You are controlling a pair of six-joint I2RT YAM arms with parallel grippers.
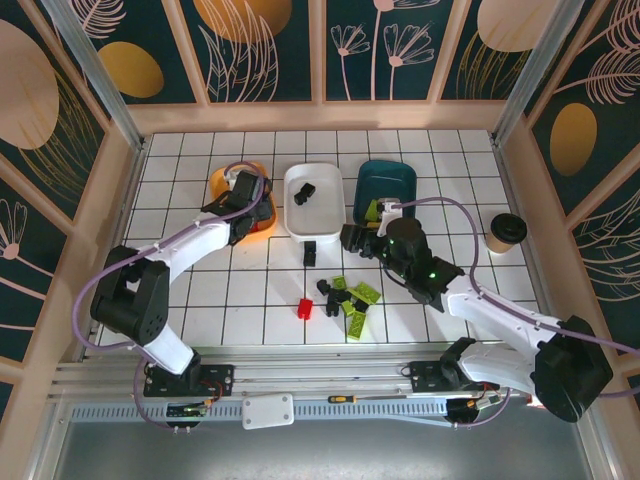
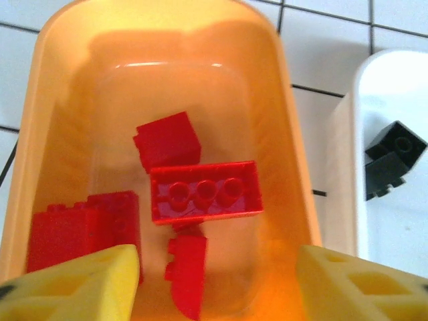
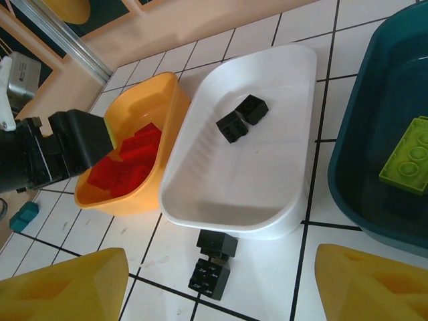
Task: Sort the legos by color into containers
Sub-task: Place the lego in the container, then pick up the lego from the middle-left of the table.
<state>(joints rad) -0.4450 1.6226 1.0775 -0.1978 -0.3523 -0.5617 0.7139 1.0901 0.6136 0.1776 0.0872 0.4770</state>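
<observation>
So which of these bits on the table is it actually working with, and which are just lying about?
Part of the job:
orange tray with red bricks
white tray with black bricks
dark teal tray with a green brick
loose red brick, loose black pair, green-and-black pile

Just lying about:
lidded paper cup
small teal block

Bright, even overhead light is flooding the white counter (image 1: 230, 290), casting short soft shadows under the white tray (image 1: 322, 210). Left of that tray, glare is streaking the glossy wall of the orange tray (image 2: 167, 47). The yellow fingertips (image 2: 73, 287) of the left tool (image 2: 217, 294) are looming blurred, out of focus.
</observation>
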